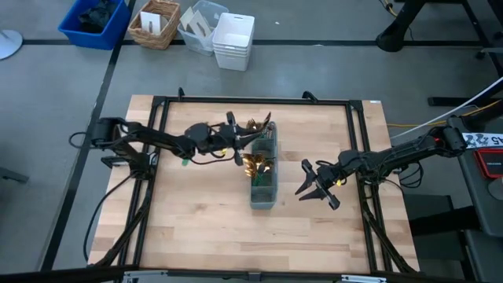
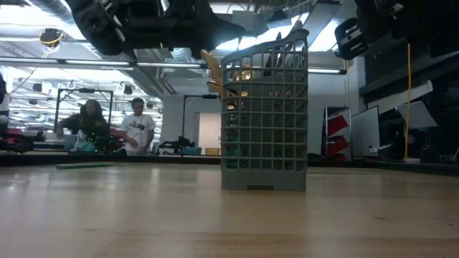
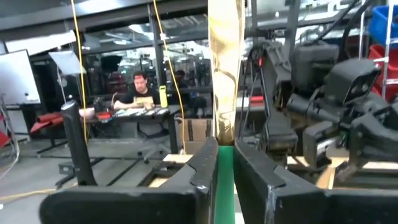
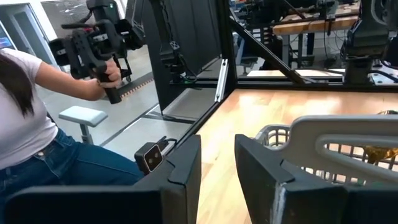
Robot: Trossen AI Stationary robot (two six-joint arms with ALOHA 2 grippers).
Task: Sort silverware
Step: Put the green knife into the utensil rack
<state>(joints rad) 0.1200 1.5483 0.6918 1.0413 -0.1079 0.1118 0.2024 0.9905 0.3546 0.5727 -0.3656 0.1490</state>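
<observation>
Cutlery is pinched by its green handle (image 3: 224, 180) in the left gripper (image 1: 233, 143), gold head (image 3: 224, 68) pointing away, just above the grey caddy (image 1: 264, 189). Right gripper (image 1: 316, 189) is held parted, empty, beside it.

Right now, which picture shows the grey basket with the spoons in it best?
The low view: the grey caddy stands whole and side-on, its grid walls plain. The high view shows only its narrow top and the gold heads inside. The right wrist view catches just its rim past the right gripper. The left wrist view doesn't show it.
</observation>
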